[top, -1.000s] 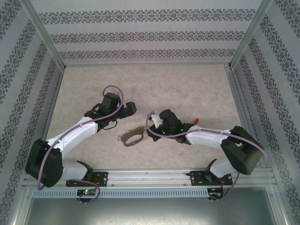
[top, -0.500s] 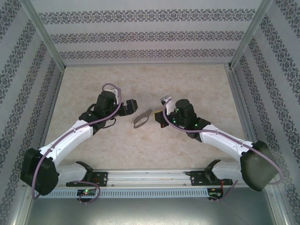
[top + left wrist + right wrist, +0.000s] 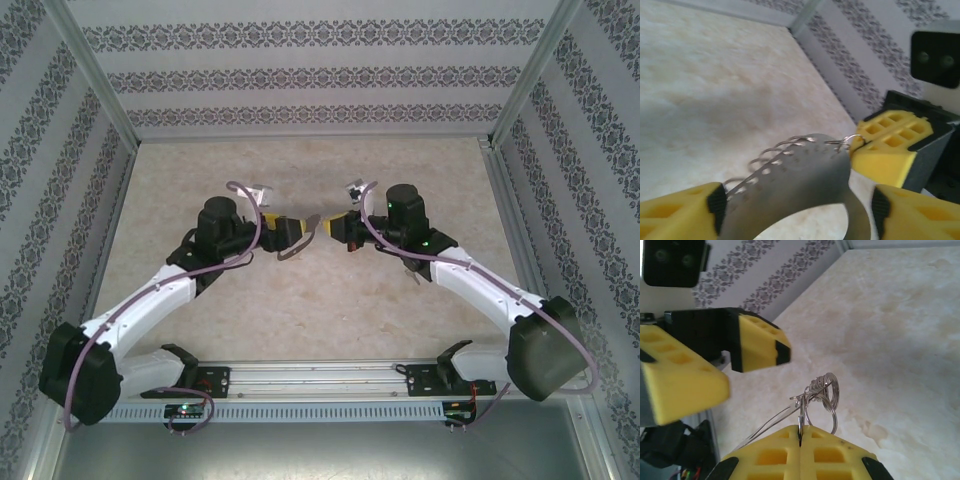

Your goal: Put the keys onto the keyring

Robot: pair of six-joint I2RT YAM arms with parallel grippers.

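Note:
The keyring (image 3: 298, 247), a flat grey metal loop with a row of small rings, hangs above the table between both arms. My right gripper (image 3: 324, 228) is shut on one small ring (image 3: 822, 390) at the keyring's end, its fingertips (image 3: 801, 432) pressed together. My left gripper (image 3: 290, 234) faces it, and its yellow fingers (image 3: 685, 212) straddle the grey plate (image 3: 800, 175). The left pad touches the plate and a thin gap shows at the right pad. The right gripper's yellow finger (image 3: 885, 150) sits just past the plate. No keys are visible.
The beige tabletop (image 3: 330, 170) lies beneath, with patterned walls (image 3: 320, 75) on three sides and a metal rail (image 3: 320, 372) at the near edge. The right forearm (image 3: 470, 285) stretches across the right half of the table.
The right gripper lifted the keyring off the table and carried it away from the rail. The left gripper swung in to meet it, and its jaws narrowed around the plate.

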